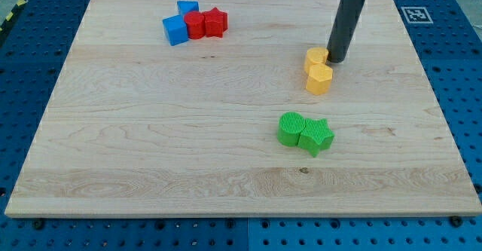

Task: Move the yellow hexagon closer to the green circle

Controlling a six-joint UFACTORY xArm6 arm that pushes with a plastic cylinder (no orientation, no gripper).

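Nearest edge: pale wooden tabletop [151, 168], long grain streaks, resting on a blue perforated bench [467, 93].
Green pair: green circle [290, 128] and green star [317, 136], touching, ribbed printed sides, sitting toward the view's bottom right of centre.
Yellow pair: yellow hexagon [319, 78] just below a second yellow block [315, 56] (shape hard to make out, partly hidden), touching each other.
Task's thing: hexagon well above the green circle, slightly to the view's right of it, bare wood between.
My tip [335, 59]: dark smooth rod, planted against the upper yellow block's right side, just above and right of the hexagon.
Why so placed: seems set behind the yellow pair, ready for pushing down toward the green circle (a judgement only).
Fingers: none fitted, a plain rod, nothing held.
Far corner: two blue blocks [175, 29] and two red ones [205, 23], a red star among them, clustered at top left, well apart from the rest.
Marker: printed tag [416, 13] at top right.
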